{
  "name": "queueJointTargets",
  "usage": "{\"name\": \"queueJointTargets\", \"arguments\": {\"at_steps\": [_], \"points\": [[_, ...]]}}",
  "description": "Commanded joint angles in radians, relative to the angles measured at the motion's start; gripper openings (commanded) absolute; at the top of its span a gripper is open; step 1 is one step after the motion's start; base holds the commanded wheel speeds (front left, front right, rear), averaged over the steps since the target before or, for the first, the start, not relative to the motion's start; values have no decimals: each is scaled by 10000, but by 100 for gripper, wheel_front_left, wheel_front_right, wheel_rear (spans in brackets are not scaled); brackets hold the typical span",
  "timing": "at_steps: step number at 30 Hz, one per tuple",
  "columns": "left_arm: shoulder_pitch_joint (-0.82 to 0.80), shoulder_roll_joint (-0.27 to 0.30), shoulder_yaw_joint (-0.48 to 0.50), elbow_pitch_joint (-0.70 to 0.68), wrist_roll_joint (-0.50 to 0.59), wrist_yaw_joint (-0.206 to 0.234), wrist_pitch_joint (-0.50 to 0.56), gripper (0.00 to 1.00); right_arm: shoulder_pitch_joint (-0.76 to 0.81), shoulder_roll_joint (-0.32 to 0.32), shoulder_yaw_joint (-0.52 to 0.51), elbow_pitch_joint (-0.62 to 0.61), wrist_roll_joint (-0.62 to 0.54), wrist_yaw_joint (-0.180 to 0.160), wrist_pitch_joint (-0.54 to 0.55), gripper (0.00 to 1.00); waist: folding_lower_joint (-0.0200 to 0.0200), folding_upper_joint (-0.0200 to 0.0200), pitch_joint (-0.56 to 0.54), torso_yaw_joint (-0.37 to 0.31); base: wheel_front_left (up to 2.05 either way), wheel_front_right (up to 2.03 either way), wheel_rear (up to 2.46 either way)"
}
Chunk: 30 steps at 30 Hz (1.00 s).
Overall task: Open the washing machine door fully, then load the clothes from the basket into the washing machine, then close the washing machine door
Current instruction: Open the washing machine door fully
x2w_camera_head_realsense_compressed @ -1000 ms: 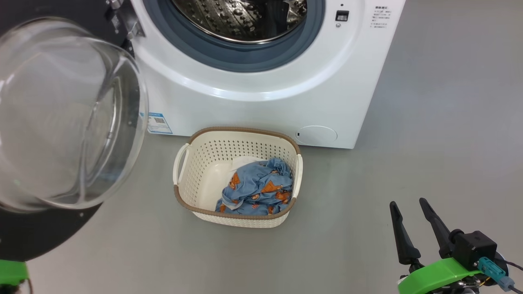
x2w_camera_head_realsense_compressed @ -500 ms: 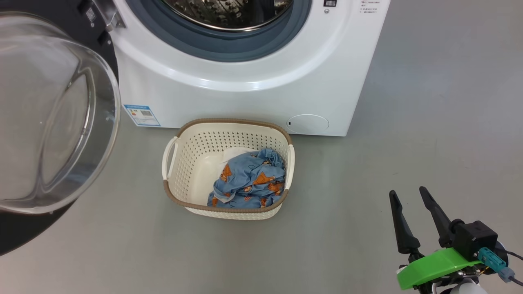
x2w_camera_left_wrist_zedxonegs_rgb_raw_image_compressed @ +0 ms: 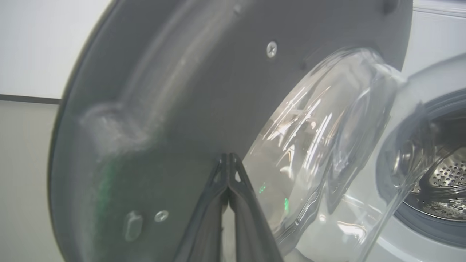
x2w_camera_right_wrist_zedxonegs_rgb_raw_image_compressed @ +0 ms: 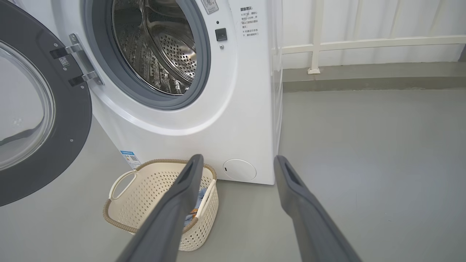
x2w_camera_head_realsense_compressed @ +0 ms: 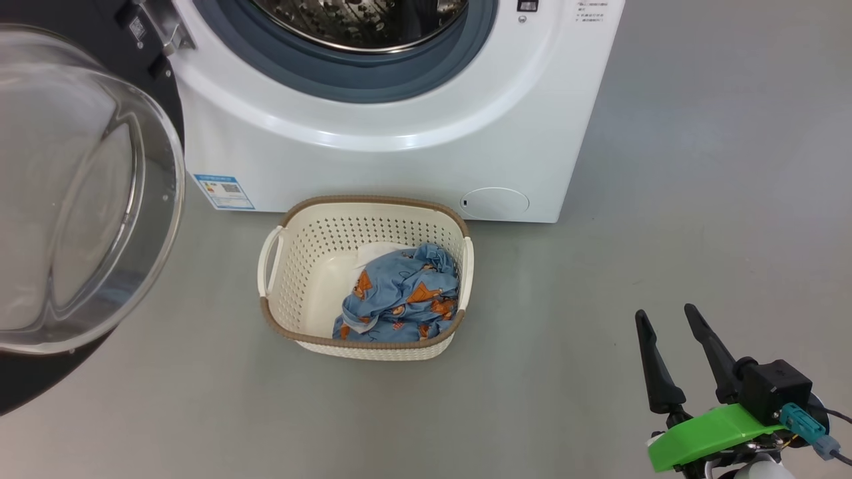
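All the clothes [x2w_camera_head_realsense_compressed: 399,293] lie bunched in the basket [x2w_camera_head_realsense_compressed: 363,201] before the washing machine [x2w_camera_head_realsense_compressed: 373,166]; soft, light, we judge, so we'd pinch a raised blue fold. Right gripper [x2w_camera_head_realsense_compressed: 664,311] spread, empty; left gripper [x2w_camera_left_wrist_zedxonegs_rgb_raw_image_compressed: 228,157] clenched near the washing machine door [x2w_camera_left_wrist_zedxonegs_rgb_raw_image_compressed: 145,91].

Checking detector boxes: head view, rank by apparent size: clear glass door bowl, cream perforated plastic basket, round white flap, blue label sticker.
1. Clear glass door bowl, nearest the camera, partly cropped.
2. Cream perforated basket.
3. Round white flap and blue label sticker: too alike to rank.
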Motion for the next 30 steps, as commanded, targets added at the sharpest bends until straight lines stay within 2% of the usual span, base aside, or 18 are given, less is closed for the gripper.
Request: {"name": "queueJointTargets", "arguments": {"at_steps": [1, 15, 16, 17, 18, 19, 30], "points": [[-73, 530, 163, -569, 43, 60, -63, 0, -209, -26, 201, -227, 44, 27, -118, 100, 0, 0, -59, 26, 0, 0, 0], [1165, -488, -1022, -2946, -176, 60, -63, 0, -66, -26, 229, -189, 203, 27, -118, 100, 0, 0, -435, 34, 0, 0, 0], [1386, -670, -1305, -3320, -198, 60, -63, 34, -46, -26, 229, -197, 205, 27, -118, 100, 0, 0, -460, 23, 0, 0, 0], [1493, -757, -1442, -3486, -224, 60, -63, 54, -37, -26, 227, -199, 210, 27, -118, 100, 0, 0, -473, 19, 0, 0, 0], [1601, -861, -1555, -3642, -262, 60, -63, 91, -32, -26, 228, -198, 213, 27, -118, 100, 0, 0, -487, 12, 0, 0, 0], [1722, -948, -1708, -3780, -283, 60, -63, 100, -31, -26, 229, -198, 220, 27, -118, 100, 0, 0, -494, 1, 0, 0, 0], [2877, -1435, -3234, -5002, -188, 60, -63, 100, 18, -26, 265, -264, 199, 27, -118, 100, 0, 0, -773, -297, 0, 0, 0]]}}
